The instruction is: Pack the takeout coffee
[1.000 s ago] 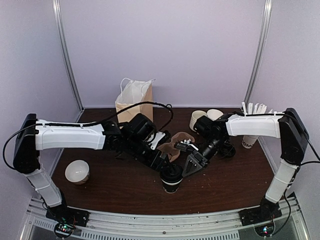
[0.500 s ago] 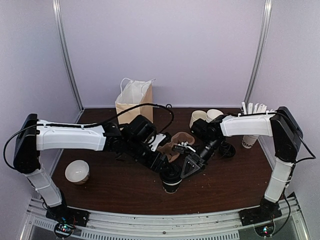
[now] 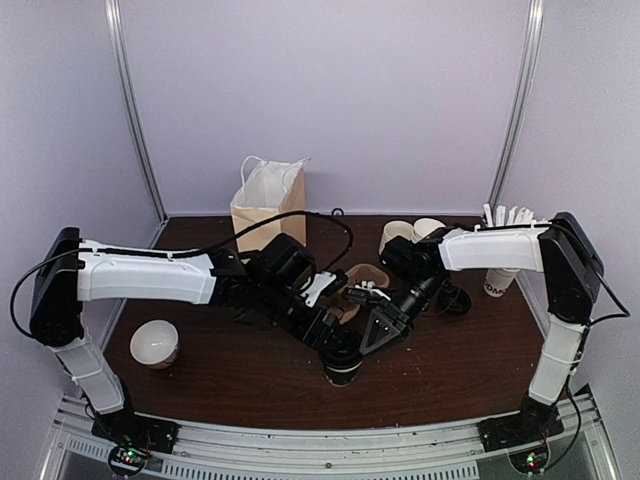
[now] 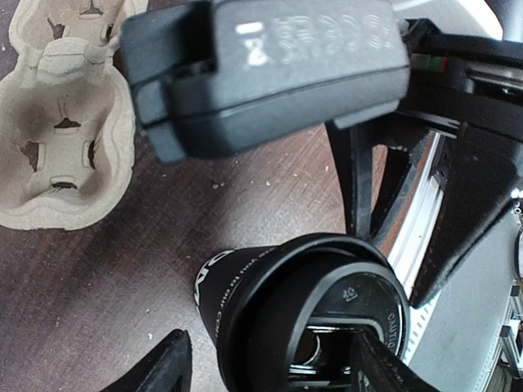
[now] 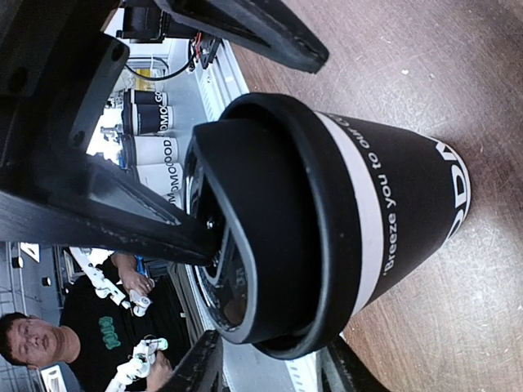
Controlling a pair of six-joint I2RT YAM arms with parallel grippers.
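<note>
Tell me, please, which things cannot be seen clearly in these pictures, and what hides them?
1. Top view: the takeout coffee is mostly covered by the left claw and right claw.
2. Top view: the cup carrier is partly behind both claws.
3. Right wrist view: the bottom edge cuts off the right claw's fingers, so contact with the lid is unclear.

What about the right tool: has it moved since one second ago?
Yes. The right tool shifted slightly left in the top view, toward the paper bag side, nearer the takeout coffee.
</note>
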